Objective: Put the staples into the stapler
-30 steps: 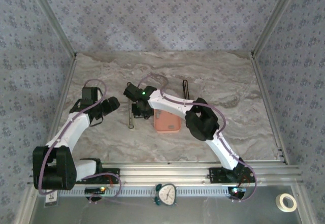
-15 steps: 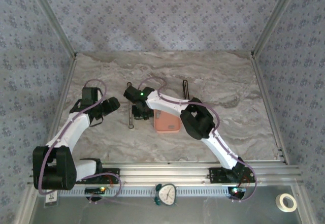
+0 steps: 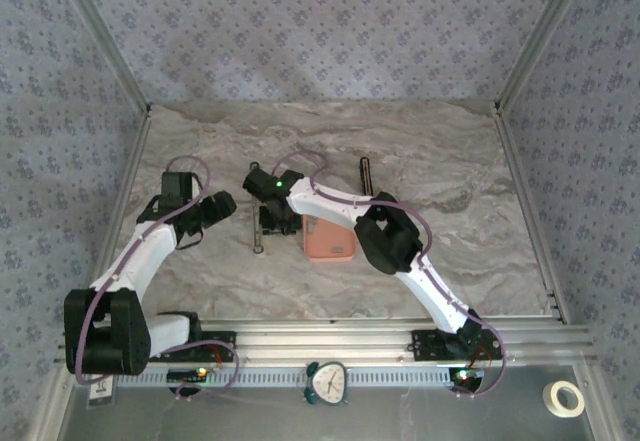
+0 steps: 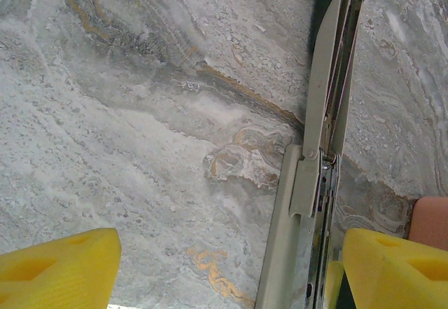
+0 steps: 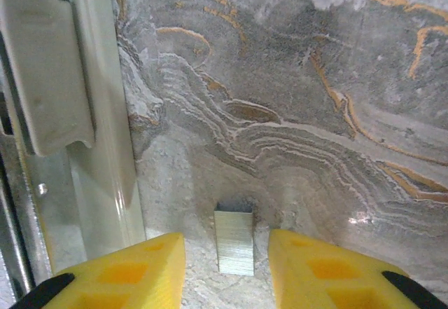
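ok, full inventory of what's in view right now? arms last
stapler: one, grey-beige, opened out lengthwise on the table, left of the tray
staple strip: one, silver, lying on the table beside the stapler
tray: one, salmon pink, mid-table, partly under the right arm
dark bar: one, black, on the table beyond the tray; too small to identify
clock: one, pale, near ledge between the arm bases
tape roll: one, white, near right corner
table: one, grey marble pattern
left gripper: one, yellow fingers, open, stapler by its right finger
right gripper: one, yellow fingers, open either side of the staple strip, touching neither side
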Robot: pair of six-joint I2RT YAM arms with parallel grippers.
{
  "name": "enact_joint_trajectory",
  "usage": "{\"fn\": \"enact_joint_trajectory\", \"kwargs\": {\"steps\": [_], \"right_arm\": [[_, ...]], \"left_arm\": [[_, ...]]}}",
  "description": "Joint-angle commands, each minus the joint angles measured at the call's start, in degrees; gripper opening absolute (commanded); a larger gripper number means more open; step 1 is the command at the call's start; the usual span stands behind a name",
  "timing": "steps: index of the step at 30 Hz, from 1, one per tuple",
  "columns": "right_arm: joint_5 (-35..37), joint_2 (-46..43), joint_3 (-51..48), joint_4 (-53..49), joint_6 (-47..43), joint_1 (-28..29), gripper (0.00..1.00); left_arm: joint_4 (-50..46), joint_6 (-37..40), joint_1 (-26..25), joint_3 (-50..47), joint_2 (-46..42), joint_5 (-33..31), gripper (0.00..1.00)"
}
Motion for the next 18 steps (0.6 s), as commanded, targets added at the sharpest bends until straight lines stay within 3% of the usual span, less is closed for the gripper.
{"fn": "enact_joint_trajectory", "kwargs": {"steps": [1,18], "right_arm": [[0.8,0.6,1.3,-2.5,0.3,-0.3,0.42],[4.6,-11.6,-11.3,2.3,1.7,-2.4,0.56]], "left_arm": [[-1.1,1.3,0.4,-0.4,-1.8,0.2,0.83],[-1.2,0.9,-2.3,0.4,-2.0,0.4,0.81]]}}
